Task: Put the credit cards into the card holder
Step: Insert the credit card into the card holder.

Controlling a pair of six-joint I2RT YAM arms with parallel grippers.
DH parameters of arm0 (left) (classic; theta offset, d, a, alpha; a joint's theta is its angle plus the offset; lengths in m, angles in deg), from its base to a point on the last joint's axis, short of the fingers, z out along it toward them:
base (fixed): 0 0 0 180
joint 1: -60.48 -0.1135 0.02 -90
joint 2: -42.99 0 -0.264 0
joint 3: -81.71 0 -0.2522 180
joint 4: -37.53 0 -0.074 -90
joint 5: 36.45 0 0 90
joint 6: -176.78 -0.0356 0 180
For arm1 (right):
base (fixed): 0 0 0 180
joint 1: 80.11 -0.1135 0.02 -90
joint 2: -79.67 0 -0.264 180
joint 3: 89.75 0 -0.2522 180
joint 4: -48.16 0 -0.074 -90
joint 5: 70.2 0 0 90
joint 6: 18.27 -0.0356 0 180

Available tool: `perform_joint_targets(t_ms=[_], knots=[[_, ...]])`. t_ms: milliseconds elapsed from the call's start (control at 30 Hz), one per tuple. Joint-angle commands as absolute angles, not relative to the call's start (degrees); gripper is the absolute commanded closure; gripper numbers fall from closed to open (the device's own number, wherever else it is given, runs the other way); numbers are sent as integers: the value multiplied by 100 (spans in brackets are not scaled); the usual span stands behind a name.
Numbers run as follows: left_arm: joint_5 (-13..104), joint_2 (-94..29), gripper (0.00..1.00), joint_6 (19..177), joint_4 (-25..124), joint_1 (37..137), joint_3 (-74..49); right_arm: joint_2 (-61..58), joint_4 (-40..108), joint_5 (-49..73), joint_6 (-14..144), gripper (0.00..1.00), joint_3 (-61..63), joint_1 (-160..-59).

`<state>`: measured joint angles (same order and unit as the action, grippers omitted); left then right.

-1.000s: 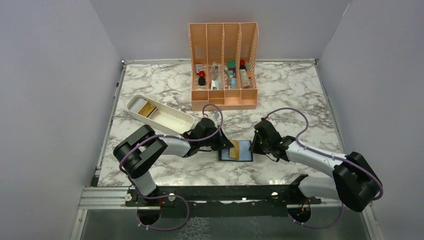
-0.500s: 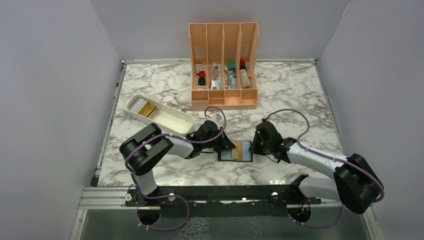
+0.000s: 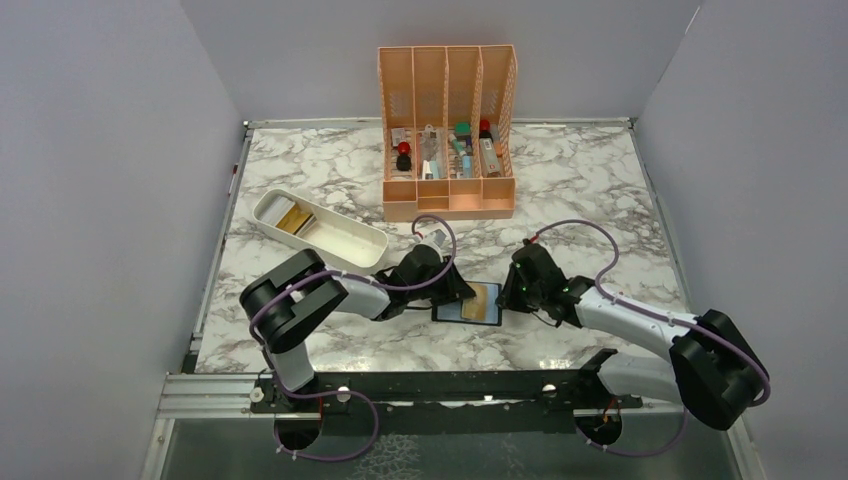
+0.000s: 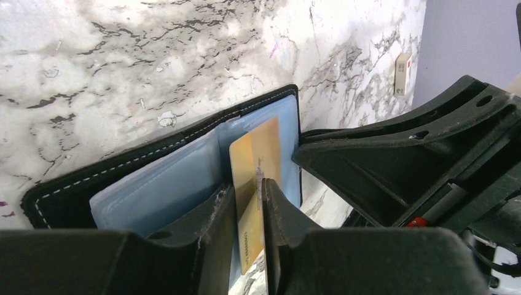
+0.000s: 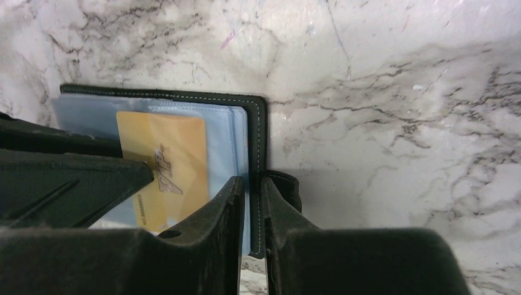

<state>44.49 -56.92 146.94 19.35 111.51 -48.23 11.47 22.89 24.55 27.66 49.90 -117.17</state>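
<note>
Right gripper [image 5: 253,182] pinches the card holder [image 5: 258,126] at its 3 o'clock edge, left gripper [image 4: 249,184] at 9 o'clock slightly spread around a gold credit card [image 4: 255,146] on the blue pockets [image 4: 161,184].

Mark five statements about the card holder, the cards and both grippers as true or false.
1. The card holder lies open on the table. True.
2. A gold card sits between the left gripper's fingers. True.
3. The right gripper hangs clear of the card holder. False: its fingers are closed on the holder's edge.
4. The white tray holds nothing. False: gold cards lie at its far end.
5. The orange organiser stands towards the far side of the table. True.
</note>
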Motion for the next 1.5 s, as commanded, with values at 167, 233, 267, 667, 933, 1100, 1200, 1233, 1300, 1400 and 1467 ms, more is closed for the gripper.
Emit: perform_joint_targets(t_ms=[167, 233, 267, 667, 933, 1100, 1200, 1233, 1300, 1400, 1467], knots=[[4917, -5207, 66, 14181, 2644, 11176, -4797, 1325, 1784, 2432, 2864, 80, 5014, -11764], [4988, -5181, 66, 14062, 2851, 11180, -4718, 1323, 1764, 2457, 2884, 80, 5006, -11764], [5019, -5168, 66, 14012, 2936, 11182, -4676, 1320, 1764, 2470, 2889, 80, 5004, -11764], [4969, -5301, 66, 13937, 3108, 11291, -4462, 1045, 1965, 2360, 2911, 80, 4990, -11764], [4859, -5378, 66, 14053, 3110, 11453, -4340, 956, 2088, 2308, 2911, 80, 5029, -11764], [4902, -5412, 66, 14074, 3121, 11525, -4252, 931, 2154, 2299, 2889, 81, 5048, -11764], [4866, -5643, 66, 14051, 3138, 11549, -4161, 980, 2076, 2310, 2893, 81, 4991, -11764], [4882, -5635, 66, 14030, 3175, 11550, -4149, 1011, 2038, 2335, 2901, 81, 4975, -11764], [5014, -5537, 65, 13942, 3341, 11550, -4138, 1089, 1914, 2440, 2903, 81, 4910, -11763], [5341, -5275, 65, 13739, 3818, 11550, -4004, 1243, 1712, 2633, 2859, 81, 4819, -11764], [5429, -5157, 65, 13698, 3888, 11550, -3988, 1321, 1640, 2680, 2838, 81, 4790, -11764]])
